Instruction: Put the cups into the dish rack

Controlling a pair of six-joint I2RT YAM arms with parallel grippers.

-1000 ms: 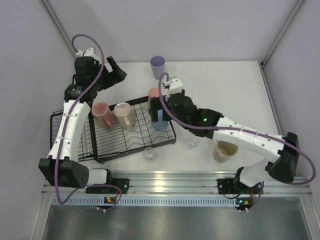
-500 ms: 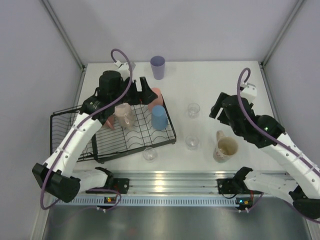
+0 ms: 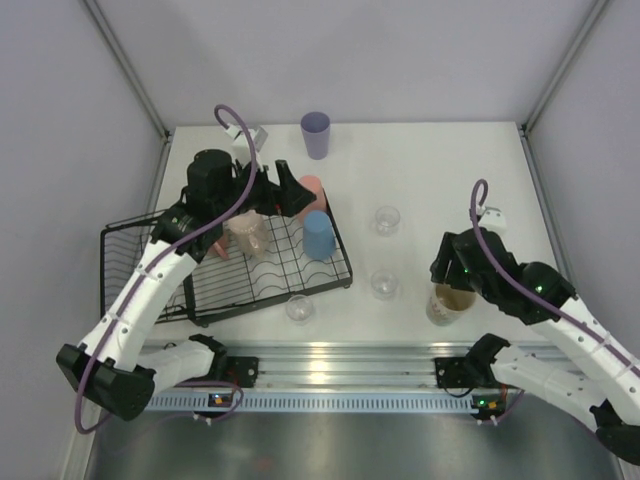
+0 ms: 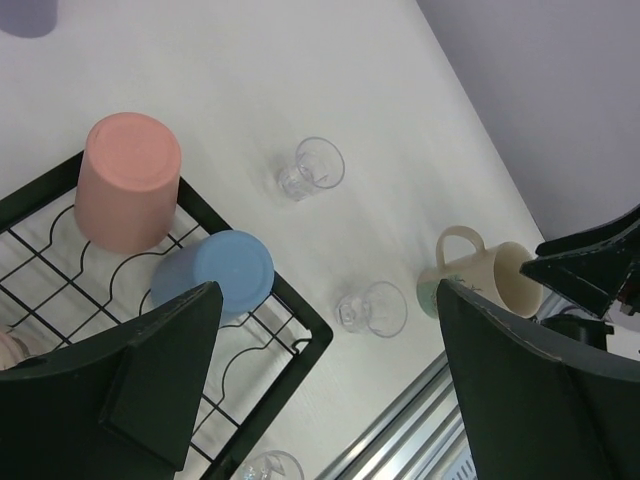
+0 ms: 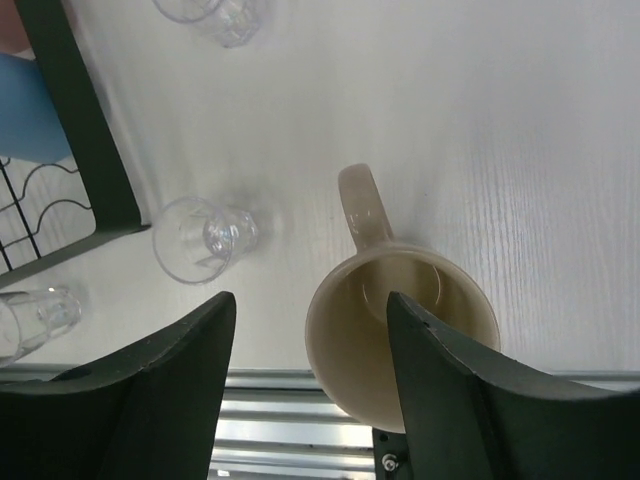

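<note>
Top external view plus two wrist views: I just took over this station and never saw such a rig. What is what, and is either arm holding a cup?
Two robot arms are bolted at the near edge of the table. The wide picture looks down from above and behind them; the other two come from a camera on each wrist, so the dark shapes at the bottom are that arm's own fingers. The black dish rack holds an upturned salmon tumbler, a blue tumbler and a pink mug. On the table stand a lavender tumbler, three clear glasses and a cream mug. The left gripper hovers open over the rack's edge, empty. The right gripper is open over the cream mug's rim; nothing is gripped.
</note>
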